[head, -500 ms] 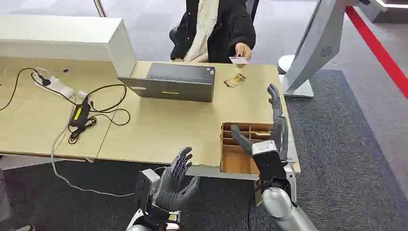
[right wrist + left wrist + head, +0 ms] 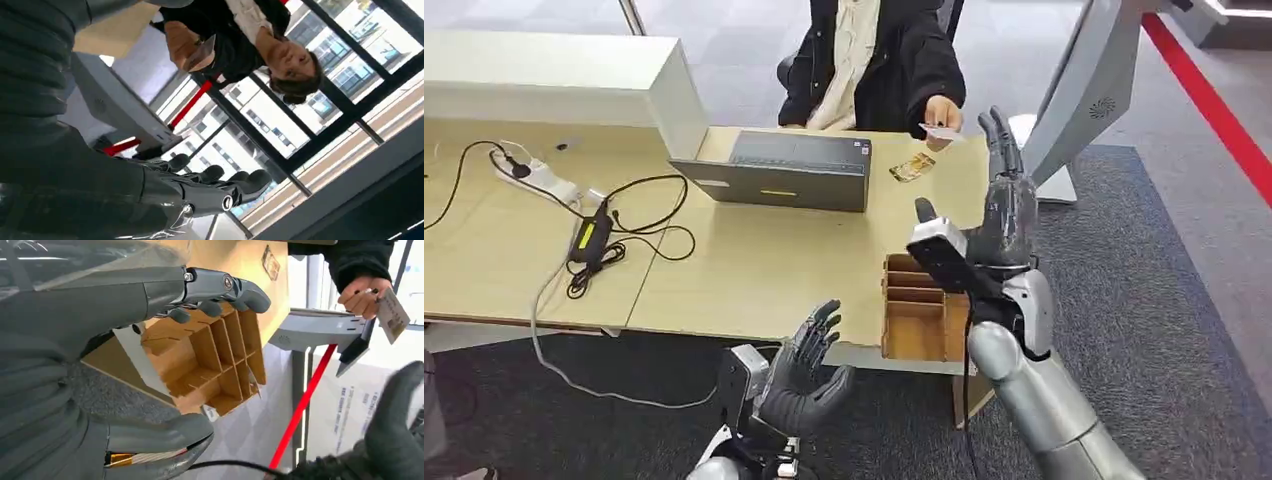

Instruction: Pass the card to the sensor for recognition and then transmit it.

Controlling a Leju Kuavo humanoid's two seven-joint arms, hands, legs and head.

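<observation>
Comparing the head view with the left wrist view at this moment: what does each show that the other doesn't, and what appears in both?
Head view alone: the laptop and the power strip with its black cables.

Left wrist view alone: the divided inside of the wooden organizer seen close up, and the left hand from behind, with nothing in it.

Both: the card held out in the person's hand, the organizer at the table edge, the gold item on the table, the grey stand, the red floor line and the right hand, raised toward the person and holding nothing.

Wooden desk [image 2: 754,270]: laptop [image 2: 779,170] at 12 o'clock, power strip [image 2: 536,178] and cables [image 2: 629,235] at 9, divided wooden tray [image 2: 919,310] at 4.
</observation>
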